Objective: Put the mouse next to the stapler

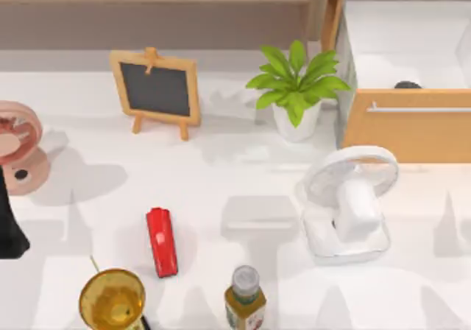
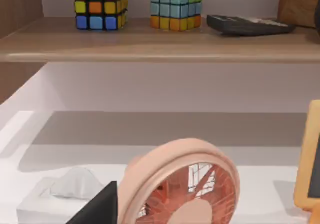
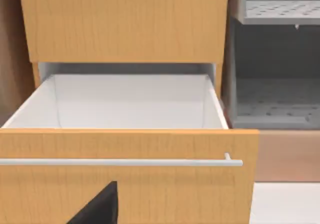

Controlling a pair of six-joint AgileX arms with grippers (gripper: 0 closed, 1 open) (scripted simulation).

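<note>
Bottle [image 1: 245, 300] sits at the desk [image 1: 221, 190] front, red stapler [image 1: 162, 241] just left of it. Mouse [image 1: 407, 85] lies in the open drawer [image 1: 405, 124]. Left claw [image 1: 9, 227] at the left edge; can't tell its grip.

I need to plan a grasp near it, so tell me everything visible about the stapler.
The stapler is a small glossy red oblong with rounded ends, plastic-looking, closed and lying flat on the white table. It sits toward the front left in the top view, its long axis running roughly front to back, slightly slanted. Nothing touches it; a brass bell stands nearby, in front and to its left.
</note>
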